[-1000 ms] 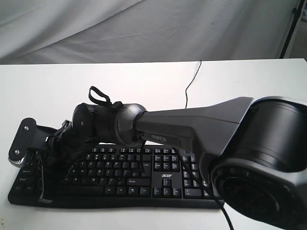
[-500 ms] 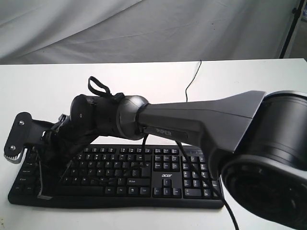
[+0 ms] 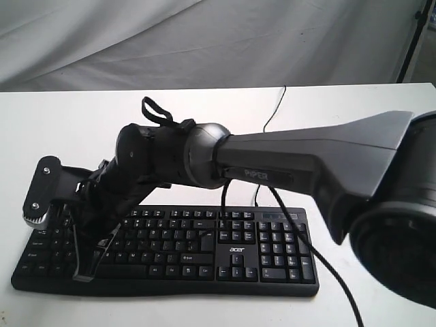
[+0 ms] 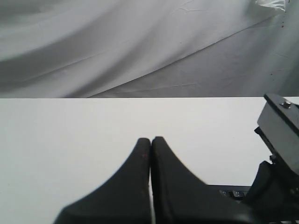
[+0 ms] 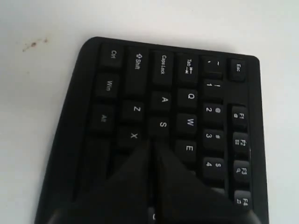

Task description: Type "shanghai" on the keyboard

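The black keyboard [image 3: 204,252] with white legends and an "acer" logo lies along the near edge of the white table [image 3: 354,122]. My right arm [image 3: 306,160] reaches across it to its left end. There the right gripper [image 3: 83,274] is shut with nothing in it. In the right wrist view its tips [image 5: 153,143] are over the keyboard [image 5: 187,98], just past the S key [image 5: 162,125] and beside X. Whether they touch a key I cannot tell. The left gripper [image 4: 150,138] is shut and empty over bare table, with the keyboard's corner [image 4: 233,192] beside it. It does not show in the exterior view.
The keyboard's thin black cable [image 3: 269,119] runs back across the table. A grey cloth backdrop [image 3: 204,41] hangs behind. The right wrist's grey mount [image 4: 280,126] shows close by in the left wrist view. A small brown stain [image 5: 32,44] marks the table.
The right arm's wrist and gripper have shifted rightward along the keyboard's left end, and the arm's long link has risen in the view.
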You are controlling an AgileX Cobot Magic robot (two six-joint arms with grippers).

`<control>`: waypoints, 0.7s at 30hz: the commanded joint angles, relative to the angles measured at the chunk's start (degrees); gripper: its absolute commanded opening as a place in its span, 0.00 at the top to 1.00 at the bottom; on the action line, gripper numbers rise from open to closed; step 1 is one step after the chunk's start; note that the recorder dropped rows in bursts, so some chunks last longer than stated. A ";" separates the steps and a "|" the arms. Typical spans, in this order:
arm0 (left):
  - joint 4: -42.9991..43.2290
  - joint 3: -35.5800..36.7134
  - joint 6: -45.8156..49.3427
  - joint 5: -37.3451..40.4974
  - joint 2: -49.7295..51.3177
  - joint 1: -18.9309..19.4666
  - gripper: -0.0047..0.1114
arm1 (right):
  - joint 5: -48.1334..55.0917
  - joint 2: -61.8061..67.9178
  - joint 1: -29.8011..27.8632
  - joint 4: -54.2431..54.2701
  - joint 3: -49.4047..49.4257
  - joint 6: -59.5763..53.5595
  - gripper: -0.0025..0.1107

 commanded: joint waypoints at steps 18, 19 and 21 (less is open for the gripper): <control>-0.23 0.03 -0.07 -0.14 0.18 -0.23 0.95 | -5.44 -8.04 -3.04 0.93 12.92 -0.64 0.98; -0.23 0.03 -0.07 -0.14 0.18 -0.23 0.95 | -5.37 -8.04 -3.33 0.92 12.92 -0.74 0.98; -0.23 0.03 -0.07 -0.14 0.18 -0.23 0.95 | -5.31 -8.04 -3.29 1.03 12.92 -1.16 0.98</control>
